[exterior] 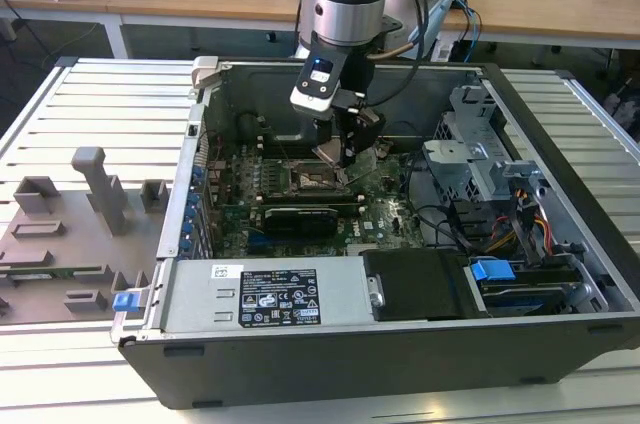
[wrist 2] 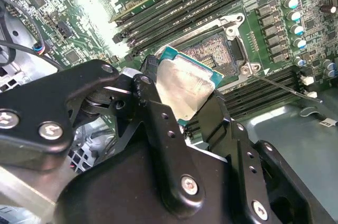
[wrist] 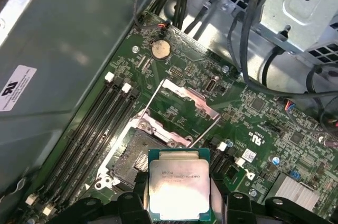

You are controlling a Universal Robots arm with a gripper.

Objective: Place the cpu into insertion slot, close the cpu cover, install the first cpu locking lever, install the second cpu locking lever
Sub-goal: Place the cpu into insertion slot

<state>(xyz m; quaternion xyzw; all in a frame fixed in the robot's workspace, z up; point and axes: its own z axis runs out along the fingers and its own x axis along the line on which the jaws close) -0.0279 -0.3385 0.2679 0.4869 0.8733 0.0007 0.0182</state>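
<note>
Pinching the cpu (wrist: 179, 189), faintly printed face up, fingers (wrist 2: 153, 97) just above the insertion slot (wrist: 131, 156).

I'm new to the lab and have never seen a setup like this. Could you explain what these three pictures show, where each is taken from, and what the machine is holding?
The machine is a single robot arm reaching down into an open computer case that lies on a slatted table. The exterior view comes from a camera off the arm and takes in the whole scene. The two wrist views come from cameras riding on the arm, looking closely at the green circuit board. The end effector, the arm's grasping part, is shut on the cpu, a small square chip with a silvery top, held by its edges. The chip hangs over the insertion slot, the dark square socket, and is not yet seated. The cpu cover, a thin metal frame, stands swung open beside the slot.
</note>
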